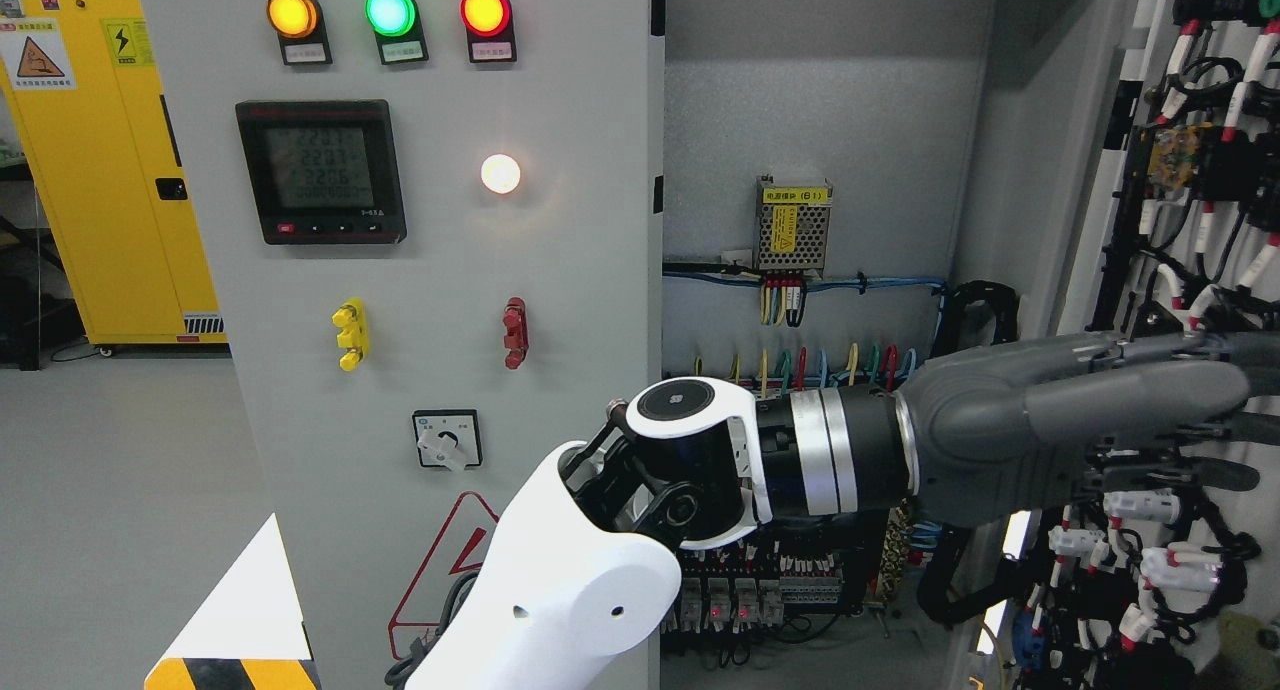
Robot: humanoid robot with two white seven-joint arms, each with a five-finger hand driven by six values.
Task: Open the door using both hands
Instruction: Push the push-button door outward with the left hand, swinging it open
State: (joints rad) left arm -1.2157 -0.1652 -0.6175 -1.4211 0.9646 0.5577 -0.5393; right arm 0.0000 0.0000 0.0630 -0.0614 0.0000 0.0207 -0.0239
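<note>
Head view shows the left hand [1080, 420] reaching across to the open door [1190, 270] at the right of the frame, fingers [1130, 395] straight and together, holding nothing, and next it probably must push the door wider.

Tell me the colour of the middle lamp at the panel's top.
Green, clearest in the head view: the middle lamp glows between an orange and a red one.

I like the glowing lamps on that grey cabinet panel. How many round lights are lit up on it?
4. In a row at the top: an amber light, a green light and a red light. Lower down, right of the meter, a white light.
</note>
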